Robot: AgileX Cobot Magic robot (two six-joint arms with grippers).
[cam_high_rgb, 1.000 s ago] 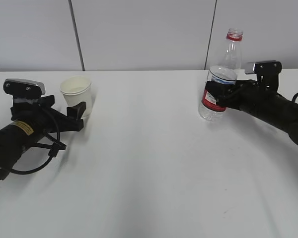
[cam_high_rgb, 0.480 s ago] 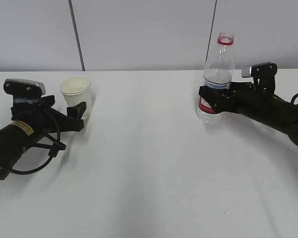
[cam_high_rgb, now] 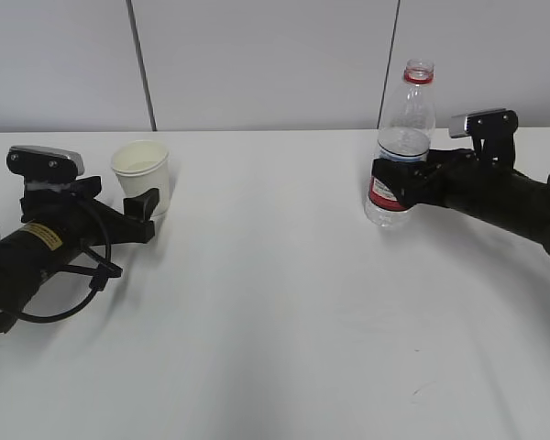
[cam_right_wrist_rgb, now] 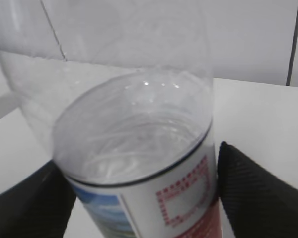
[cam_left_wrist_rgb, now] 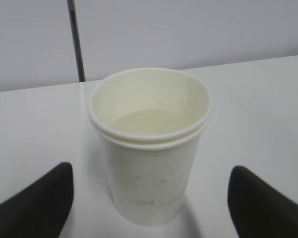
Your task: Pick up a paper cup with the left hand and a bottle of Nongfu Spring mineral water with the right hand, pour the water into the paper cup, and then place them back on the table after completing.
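Note:
The white paper cup (cam_high_rgb: 141, 172) stands upright on the white table (cam_high_rgb: 275, 312) at the left, with clear water (cam_left_wrist_rgb: 149, 121) in it. My left gripper (cam_high_rgb: 149, 203) is open around the cup (cam_left_wrist_rgb: 149, 173); both black fingertips (cam_left_wrist_rgb: 39, 198) stand apart from its sides. My right gripper (cam_high_rgb: 394, 185) is open around the red-and-white label of the uncapped Nongfu Spring bottle (cam_high_rgb: 405, 119), which is upright at the right with its base at the table. In the right wrist view the bottle (cam_right_wrist_rgb: 139, 99) fills the frame, still part full, with a black finger (cam_right_wrist_rgb: 253, 193) on each side.
A grey panelled wall with dark vertical seams (cam_high_rgb: 140, 64) runs behind the table's far edge. Loose black cables (cam_high_rgb: 82, 275) hang from the left arm onto the table.
My right gripper has opened around the bottle, which is still upright at the table. The left arm and the cup have not moved.

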